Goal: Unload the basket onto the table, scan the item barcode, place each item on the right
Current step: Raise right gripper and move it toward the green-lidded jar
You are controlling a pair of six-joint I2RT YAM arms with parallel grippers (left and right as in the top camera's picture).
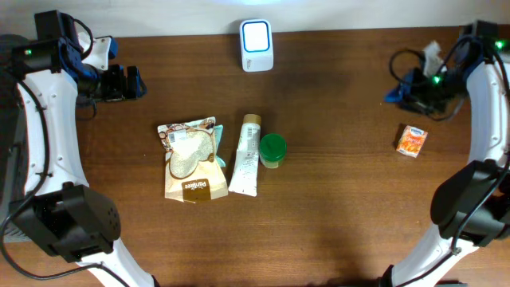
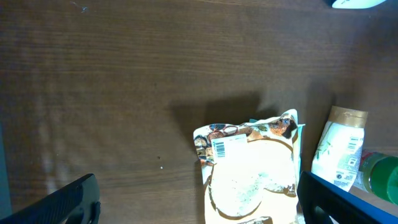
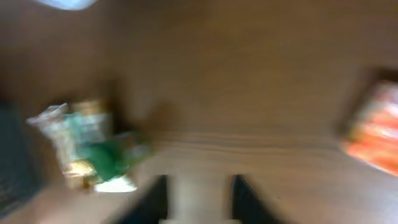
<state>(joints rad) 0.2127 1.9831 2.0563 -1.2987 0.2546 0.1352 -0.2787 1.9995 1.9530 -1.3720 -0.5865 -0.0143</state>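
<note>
Snack pouch (image 1: 190,159), tube (image 1: 247,155) and green-lidded jar (image 1: 272,149) lie together mid-table; orange box (image 1: 412,141) sits well apart at right. Nothing lifted, nothing presented to the white scanner (image 1: 256,45) at the far edge: I judge the scan not yet begun. Left gripper (image 1: 137,82) gapes, empty. Right gripper (image 3: 199,196) is blurred, empty; I cannot tell its fingers' state. Bare table (image 1: 343,207) between the cluster and the box leaves ample room.

Barcode label (image 2: 219,148) on pouch (image 2: 252,180); brand txt on pouch, tube (image 2: 339,152) too small to read.
</note>
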